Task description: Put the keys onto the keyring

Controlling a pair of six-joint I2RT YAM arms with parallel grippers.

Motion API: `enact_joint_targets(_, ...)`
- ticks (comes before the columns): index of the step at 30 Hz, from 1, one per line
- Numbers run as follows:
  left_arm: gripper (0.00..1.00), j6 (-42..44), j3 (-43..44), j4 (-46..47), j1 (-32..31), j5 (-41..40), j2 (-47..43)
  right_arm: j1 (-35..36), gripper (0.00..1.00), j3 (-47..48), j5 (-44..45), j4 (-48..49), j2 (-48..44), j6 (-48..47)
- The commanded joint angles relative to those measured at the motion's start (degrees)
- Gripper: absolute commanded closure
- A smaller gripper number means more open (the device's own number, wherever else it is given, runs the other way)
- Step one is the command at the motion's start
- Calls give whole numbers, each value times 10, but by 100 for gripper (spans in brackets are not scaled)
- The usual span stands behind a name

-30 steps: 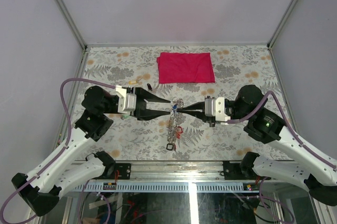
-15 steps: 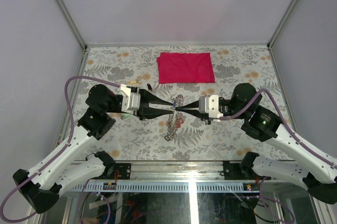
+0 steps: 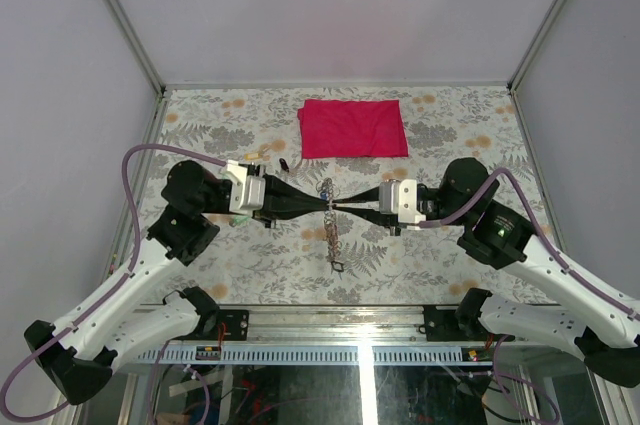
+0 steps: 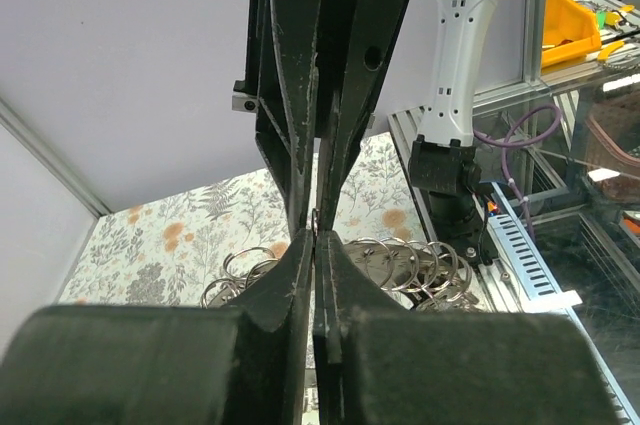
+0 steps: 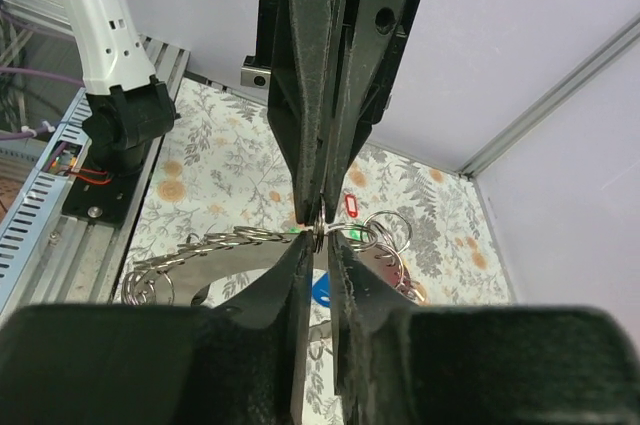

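My two grippers meet tip to tip above the middle of the table. The left gripper (image 3: 321,207) (image 4: 315,235) is shut on a thin silver split ring. That ring also sits between the tips of my right gripper (image 3: 335,207) (image 5: 318,243), whose jaws stand a narrow gap apart. The flat dark grey keyring (image 5: 241,251) hangs under them with several silver rings threaded along it, and shows as a thin line (image 3: 332,235) from above. A key with a blue tag (image 5: 321,291) dangles in the bundle. A red-tagged key (image 5: 351,206) and a green tag lie on the table beyond.
A folded red cloth (image 3: 353,128) lies at the back centre. Small loose pieces (image 3: 285,164) and a yellowish one (image 3: 254,155) rest on the flowered table just behind the left wrist. Metal rails (image 3: 360,320) run along the near edge.
The left gripper moved in and shut on the ring. The right jaws parted slightly. The bundle still hangs in a line.
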Motion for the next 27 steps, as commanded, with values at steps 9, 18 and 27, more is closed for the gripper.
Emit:
enact_joint_targets(9,100,-92,-20,167,-3,17,-13,4,73,-28,-15,144,-28,45)
enact_joint_targets(18,100,-98,-17,173,-4,19,-9,4,76,-30,-32,156,-21,55)
enact_joint_targets(27,100,-97,-13,173,-5,21,-4,4,80,-28,-44,164,-9,57)
